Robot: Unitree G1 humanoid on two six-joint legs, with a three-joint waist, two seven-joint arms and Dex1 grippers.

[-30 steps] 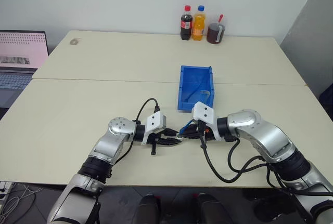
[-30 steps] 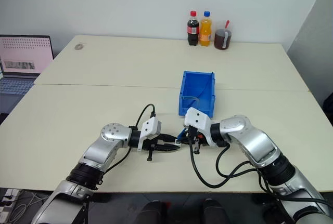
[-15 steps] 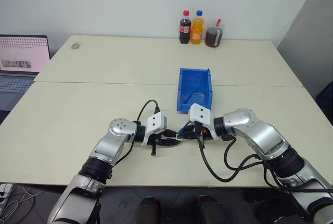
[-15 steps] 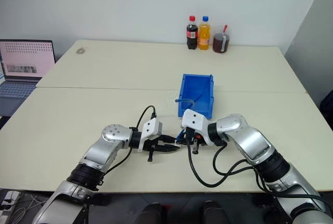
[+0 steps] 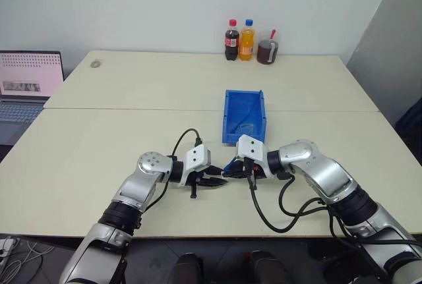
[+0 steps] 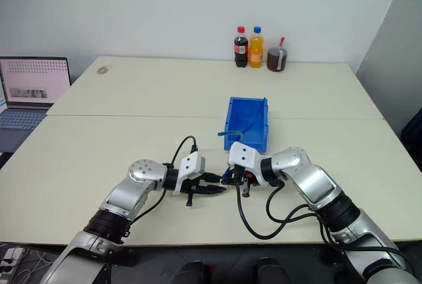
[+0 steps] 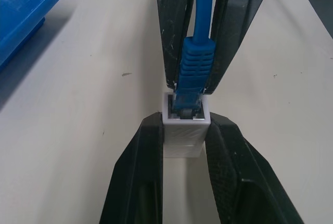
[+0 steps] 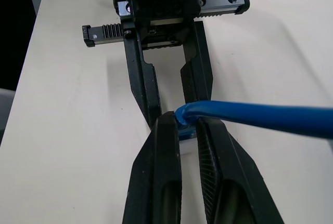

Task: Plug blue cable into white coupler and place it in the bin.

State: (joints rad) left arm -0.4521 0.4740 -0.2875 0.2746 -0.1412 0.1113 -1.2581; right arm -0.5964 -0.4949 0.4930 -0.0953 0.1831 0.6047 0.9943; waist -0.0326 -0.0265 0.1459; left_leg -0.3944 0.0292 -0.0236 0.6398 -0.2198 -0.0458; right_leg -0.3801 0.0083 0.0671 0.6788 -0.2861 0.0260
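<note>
Plug of blue cable [image 7: 196,57] looks seated in white coupler [image 7: 183,130], just in front of bin [image 5: 244,114]. Left gripper [image 7: 182,151] fingers flank the coupler, can't tell if clamped or loosened. Right gripper [image 8: 187,130] pinched on cable behind plug. Left: drop assy into bin.

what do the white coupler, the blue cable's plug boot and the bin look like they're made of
White coupler: probably hard plastic, matte, with crisp square edges.
Blue cable: its boot looks like moulded soft plastic or rubber, ribbed, with a slight sheen.
Bin: apparently rigid moulded plastic, smooth with uniform blue walls.
</note>
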